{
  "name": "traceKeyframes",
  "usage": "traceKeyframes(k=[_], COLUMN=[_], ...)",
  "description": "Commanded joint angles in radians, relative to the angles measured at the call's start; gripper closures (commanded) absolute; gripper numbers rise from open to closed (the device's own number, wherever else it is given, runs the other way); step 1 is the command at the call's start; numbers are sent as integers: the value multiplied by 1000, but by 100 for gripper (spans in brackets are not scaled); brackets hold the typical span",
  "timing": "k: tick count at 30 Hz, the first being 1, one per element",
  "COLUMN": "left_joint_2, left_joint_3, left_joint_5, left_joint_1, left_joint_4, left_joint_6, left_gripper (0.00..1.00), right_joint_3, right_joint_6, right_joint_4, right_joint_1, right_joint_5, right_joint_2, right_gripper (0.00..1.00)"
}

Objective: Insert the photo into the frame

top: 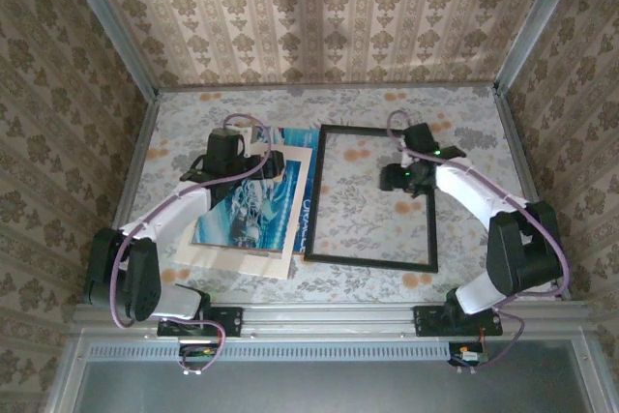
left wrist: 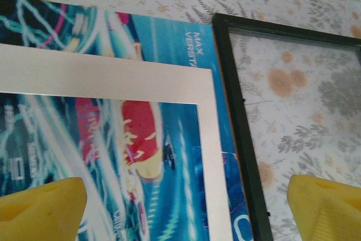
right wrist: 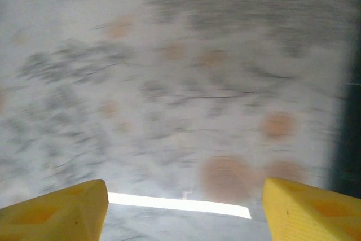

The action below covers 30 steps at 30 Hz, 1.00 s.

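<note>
Arm bases (top: 184,305) are sitting at the near edge of the surface (top: 464,113), seen from above. The photo (top: 250,210) is lying left of centre, just beside the frame (top: 368,260), which is lying flat.

Left wrist: the left hand (top: 256,145) is hovering released over both.

Right wrist: the right hand (top: 395,178) is gaping over blurred surface.

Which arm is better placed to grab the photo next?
Left, likely: the left claw, open, hovers over the photo beside the frame; the right claw hangs over the frame's middle, off the photo.

Photo (top: 251,215) partly under left arm (top: 184,205)
</note>
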Motion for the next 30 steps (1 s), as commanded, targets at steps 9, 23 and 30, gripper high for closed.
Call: traceKeyframes(k=[9, 23, 30], left_joint_2=[15, 216, 295], left_joint_3=[-44, 63, 126], left_joint_5=[-62, -54, -32], left_joint_1=[304, 475, 509], left_joint_4=[9, -38, -124], left_joint_6=[-109, -83, -39], left_gripper=[6, 4, 4], right_joint_3=[303, 395, 340], right_joint_6=[143, 252, 267], right_joint_4=[337, 171, 166], right_joint_1=[464, 463, 445], right_joint_5=[-158, -89, -78], right_joint_2=[390, 574, 507], right_gripper=[19, 24, 24])
